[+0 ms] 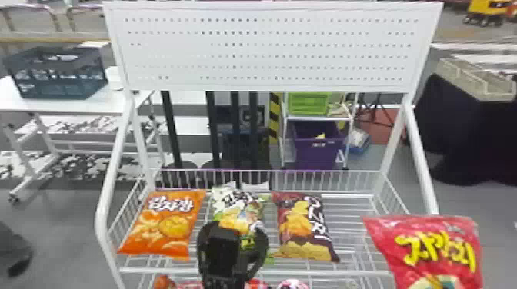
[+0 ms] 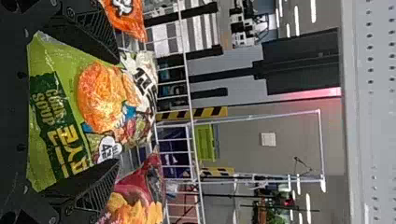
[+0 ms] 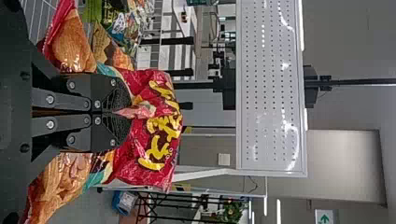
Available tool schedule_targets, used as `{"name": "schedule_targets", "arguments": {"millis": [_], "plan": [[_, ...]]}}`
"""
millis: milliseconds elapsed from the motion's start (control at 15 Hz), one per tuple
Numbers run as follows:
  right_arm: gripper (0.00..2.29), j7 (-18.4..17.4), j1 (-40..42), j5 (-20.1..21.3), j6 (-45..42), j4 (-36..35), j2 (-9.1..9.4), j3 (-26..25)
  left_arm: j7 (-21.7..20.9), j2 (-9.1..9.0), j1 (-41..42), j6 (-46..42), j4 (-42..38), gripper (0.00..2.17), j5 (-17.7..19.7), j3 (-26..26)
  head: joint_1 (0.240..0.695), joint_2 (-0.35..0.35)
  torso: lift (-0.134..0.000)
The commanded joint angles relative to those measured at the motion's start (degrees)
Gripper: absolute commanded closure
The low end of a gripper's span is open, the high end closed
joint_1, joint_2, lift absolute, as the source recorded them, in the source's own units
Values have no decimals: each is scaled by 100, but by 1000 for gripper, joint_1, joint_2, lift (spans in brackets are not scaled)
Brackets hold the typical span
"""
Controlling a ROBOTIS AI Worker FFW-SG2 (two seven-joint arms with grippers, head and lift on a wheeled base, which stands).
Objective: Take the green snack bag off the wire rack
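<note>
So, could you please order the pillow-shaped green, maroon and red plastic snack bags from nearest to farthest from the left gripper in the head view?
1. Green bag: at the left gripper.
2. Maroon bag: right of it, on the rack.
3. Red bag: farthest right.

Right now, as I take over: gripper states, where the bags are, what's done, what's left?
Left gripper: open, fingers on either side of the green bag.
Right gripper: shut on the red bag, held at the rack's front right corner.
Green bag: on the rack, between the orange bag and brown bag.
Done: left gripper placed around green.
Left: close on green, lift it off; probably watch its neighbours.
</note>
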Motion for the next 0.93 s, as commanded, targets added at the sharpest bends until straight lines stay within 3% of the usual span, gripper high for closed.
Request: {"name": "schedule_targets", "arguments": {"millis": [0,267,400,533,667,867], "plan": [[2229,0,-10,0,0,13,4,10,-28,-83,-328,-1,421,154,194,-7,499,0,0],[2229,0,-27,27,17,13,12,63,-133,-65,-583,69,624,167,449,2,499,0,0],[2229,0,-45,35,17,22,12,72,-256,-65,-609,245,641,313,520,11,499,0,0],[2233,0,-45,44,17,22,12,72,-450,-56,-601,456,641,795,599,55,499,0,0],[2229,0,-45,44,17,13,12,72,-485,-56,-601,631,632,1733,704,72,499,0,0],[2229,0,-63,35,17,22,12,72,-538,-39,-592,790,545,2034,730,90,499,0,0]]}}
